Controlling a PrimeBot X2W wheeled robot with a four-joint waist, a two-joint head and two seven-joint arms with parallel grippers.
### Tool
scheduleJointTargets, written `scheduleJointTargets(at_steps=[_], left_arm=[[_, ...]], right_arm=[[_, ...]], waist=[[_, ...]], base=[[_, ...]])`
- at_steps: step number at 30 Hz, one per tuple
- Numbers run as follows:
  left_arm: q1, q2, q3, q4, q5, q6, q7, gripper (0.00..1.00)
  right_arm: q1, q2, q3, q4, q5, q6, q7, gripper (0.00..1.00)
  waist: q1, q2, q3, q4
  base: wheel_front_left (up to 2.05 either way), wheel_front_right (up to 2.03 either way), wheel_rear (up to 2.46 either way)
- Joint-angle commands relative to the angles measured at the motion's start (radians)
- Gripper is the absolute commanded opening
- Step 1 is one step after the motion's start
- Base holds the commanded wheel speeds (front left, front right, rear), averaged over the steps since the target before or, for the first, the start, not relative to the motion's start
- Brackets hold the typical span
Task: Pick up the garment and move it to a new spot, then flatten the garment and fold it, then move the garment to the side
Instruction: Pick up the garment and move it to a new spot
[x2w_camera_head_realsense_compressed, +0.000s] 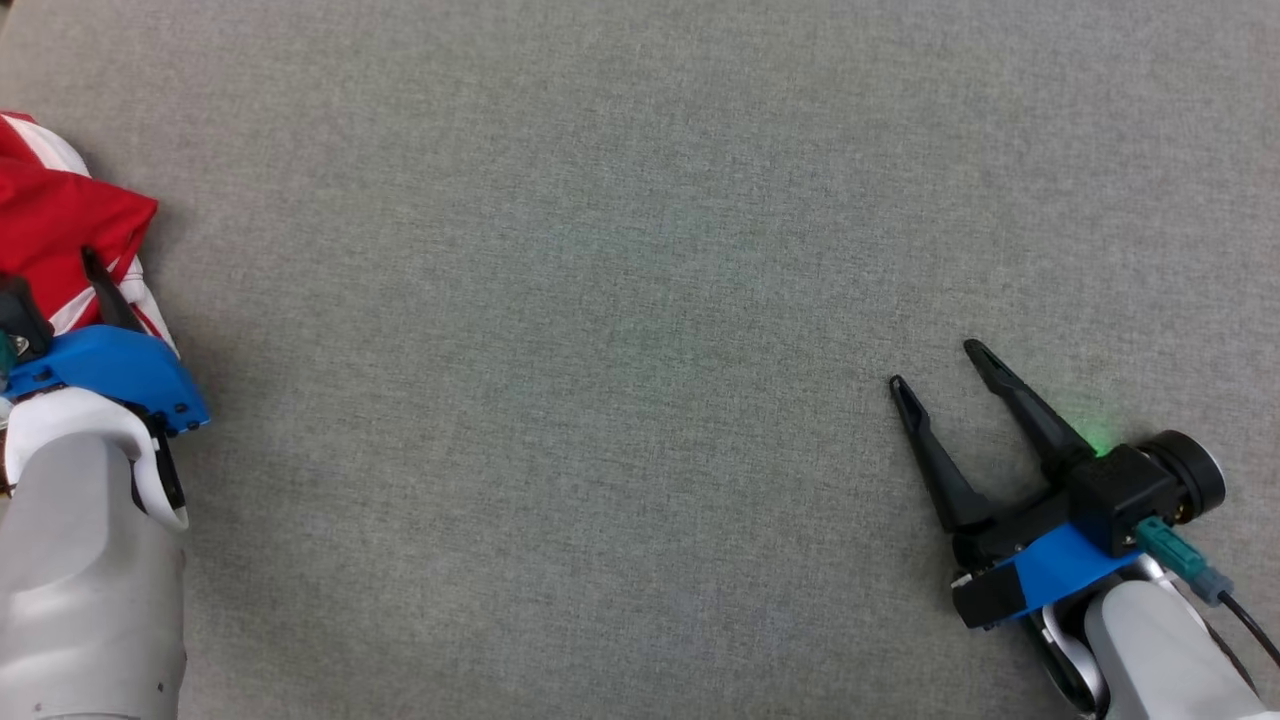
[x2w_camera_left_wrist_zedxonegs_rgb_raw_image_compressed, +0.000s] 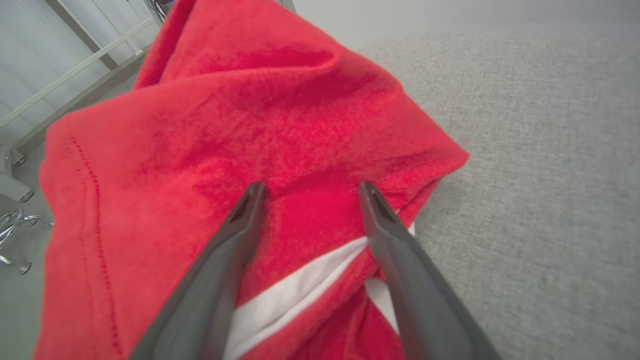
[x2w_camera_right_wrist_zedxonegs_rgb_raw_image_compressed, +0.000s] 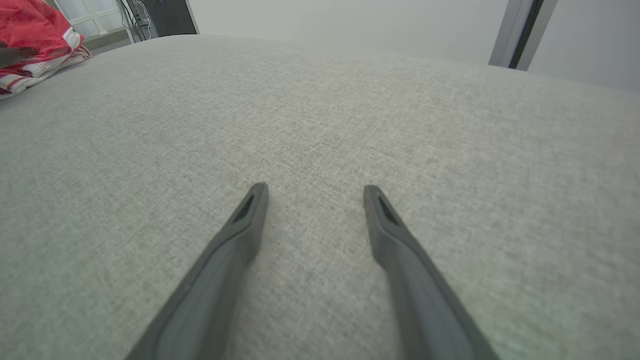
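Slippage threatened at the head view's left edge, where the left gripper (x2w_camera_left_wrist_zedxonegs_rgb_raw_image_compressed: 311, 187), fingers spread, poised its tips against the bunched red-and-white garment (x2w_camera_head_realsense_compressed: 60, 220): a shallow pinch might have caught one fold only, while the right gripper (x2w_camera_head_realsense_compressed: 932, 362) hung spread and empty at lower right.

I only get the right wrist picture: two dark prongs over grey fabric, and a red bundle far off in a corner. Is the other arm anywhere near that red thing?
Observer: Yes. In the left wrist view the left gripper points straight at the red garment, with its tips close over the cloth.
Operator: Has it grabbed it?
Observer: No. Its jaws stand wide apart and no cloth is pinched between them.
Operator: Where is my arm compared with all that?
Observer: In the head view the right gripper is at the lower right of the grey surface. The garment lies crumpled at the far left edge.
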Motion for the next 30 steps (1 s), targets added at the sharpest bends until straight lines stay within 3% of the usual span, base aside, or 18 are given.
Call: scheduleJointTargets(at_steps=[1, 2, 3, 5, 6, 16, 24, 30], left_arm=[[-0.02, 0.001, 0.004, 0.014, -0.003, 0.011, 0.005, 1.0], [-0.031, 0.0, 0.006, 0.03, -0.009, 0.012, 0.015, 1.0], [-0.037, -0.004, 0.014, 0.044, -0.019, 0.016, 0.02, 0.77], [-0.042, -0.012, 0.023, 0.073, -0.037, 0.015, 0.031, 0.13], [-0.047, -0.012, 0.026, 0.086, -0.042, 0.016, 0.04, 0.0], [-0.089, 0.005, 0.01, 0.11, -0.055, -0.023, -0.014, 0.0], [-0.118, 0.034, -0.056, -0.061, -0.012, -0.086, -0.026, 0.0], [-0.1, -0.002, -0.105, -0.175, 0.011, -0.107, -0.026, 0.0]], right_arm=[[0.0, -0.032, -0.024, 0.063, 0.005, -0.003, 0.017, 1.0], [-0.002, -0.032, -0.028, 0.062, 0.006, -0.004, 0.017, 1.0], [-0.003, -0.032, -0.03, 0.062, 0.007, -0.004, 0.017, 1.0], [-0.012, -0.029, -0.032, 0.064, 0.01, -0.004, 0.018, 1.0], [-0.017, -0.028, -0.031, 0.065, 0.009, -0.004, 0.018, 1.0], [-0.007, -0.01, -0.052, 0.072, 0.017, -0.004, 0.017, 1.0], [0.008, 0.058, -0.049, 0.073, 0.009, -0.002, 0.01, 1.0], [0.018, 0.108, -0.057, 0.091, 0.014, -0.002, 0.009, 1.0]], waist=[[0.0002, 0.0006, 0.011, -0.001], [0.0002, 0.0006, 0.018, -0.003], [0.0002, 0.0006, 0.024, -0.006], [0.0002, 0.0006, 0.033, -0.011], [0.0002, 0.0006, 0.037, -0.015], [0.0002, 0.0006, 0.002, -0.031], [0.0002, 0.0006, -0.105, -0.051], [0.0002, 0.0006, -0.183, -0.107]], base=[[0.0, 0.0, 0.0], [0.0, 0.0, 0.0], [0.0, 0.0, 0.0], [0.0, 0.0, 0.0], [0.0, 0.0, 0.0], [0.0, 0.0, 0.0], [0.0, 0.0, 0.0], [0.0, 0.0, 0.0]])
